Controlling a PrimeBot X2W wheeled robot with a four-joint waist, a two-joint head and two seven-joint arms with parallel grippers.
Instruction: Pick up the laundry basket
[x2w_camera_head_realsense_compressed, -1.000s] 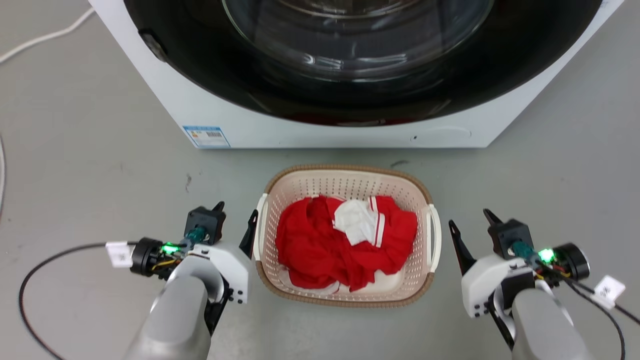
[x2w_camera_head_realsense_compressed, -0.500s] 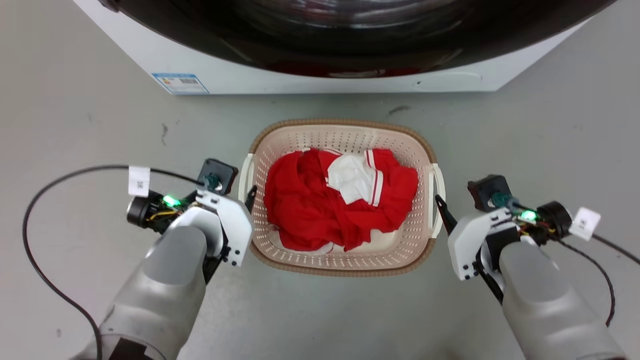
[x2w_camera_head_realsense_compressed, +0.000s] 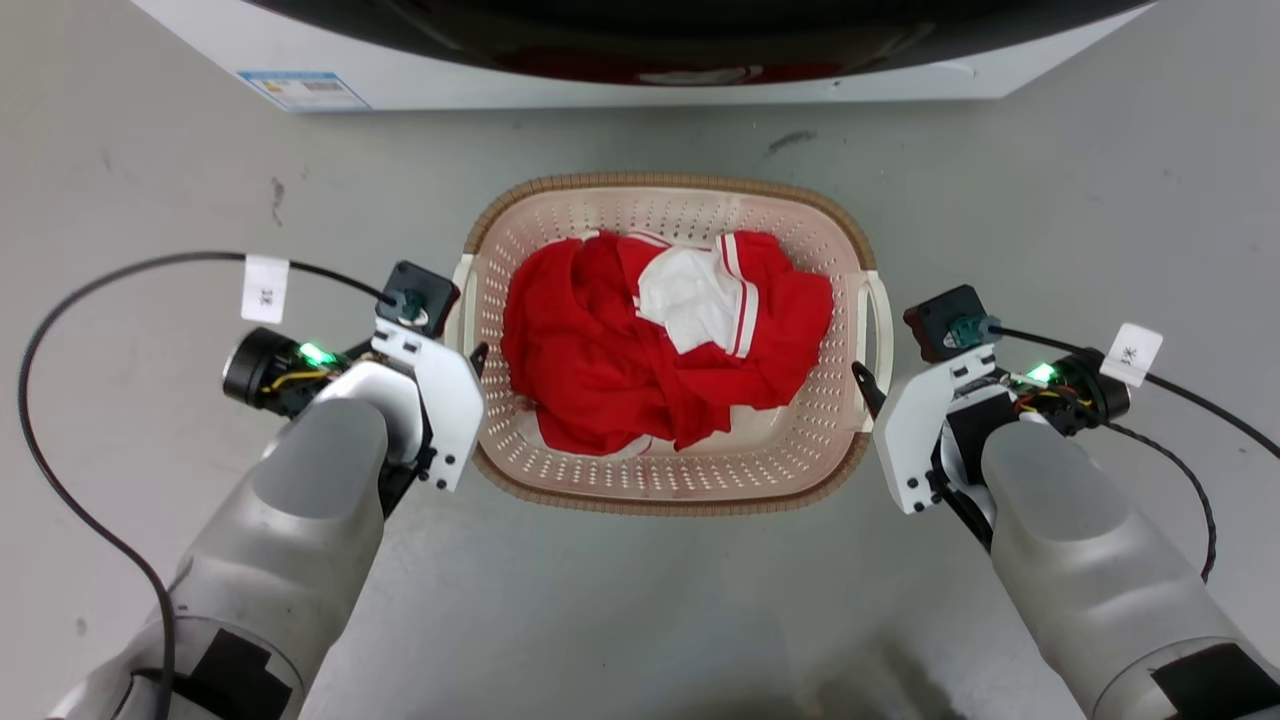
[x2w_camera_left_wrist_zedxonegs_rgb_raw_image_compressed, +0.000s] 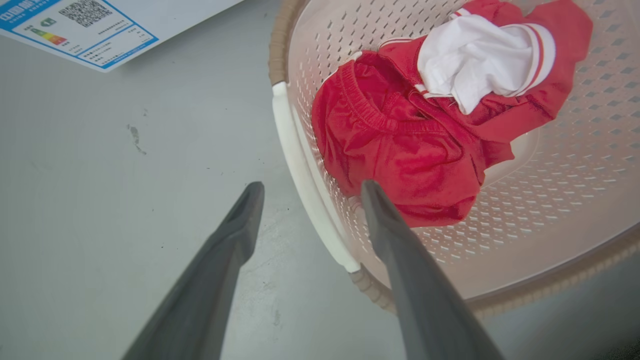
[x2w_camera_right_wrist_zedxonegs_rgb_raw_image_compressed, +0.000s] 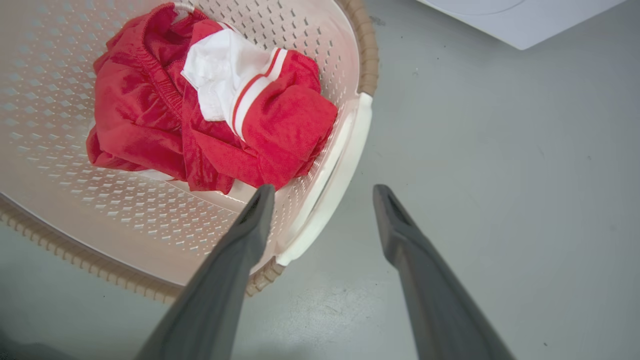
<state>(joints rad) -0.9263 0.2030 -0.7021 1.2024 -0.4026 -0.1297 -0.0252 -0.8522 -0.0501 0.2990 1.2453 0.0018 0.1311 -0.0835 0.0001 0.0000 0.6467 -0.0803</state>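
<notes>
1. A smooth grey floor (x2w_camera_head_realsense_compressed: 640, 620) runs across the whole scene, evenly lit with a soft glare.
2. A white washer (x2w_camera_head_realsense_compressed: 450, 92) stands at the head view's top edge, its dark door (x2w_camera_head_realsense_compressed: 700, 30) partly showing.
3. A blue-edged label (x2w_camera_head_realsense_compressed: 303, 88) sits on the washer's lower left.
4. Dark scuffs (x2w_camera_head_realsense_compressed: 277, 190) mark the floor nearby.

Floor (x2w_camera_head_realsense_compressed: 640, 620): grey, smooth, w/ a few dark scuffs (x2w_camera_head_realsense_compressed: 275, 190).
On it, centre: laundry basket (x2w_camera_head_realsense_compressed: 660, 503), upright.
On it, beyond basket: washing machine (x2w_camera_head_realsense_compressed: 600, 95), white base, small gap btwn.
</notes>
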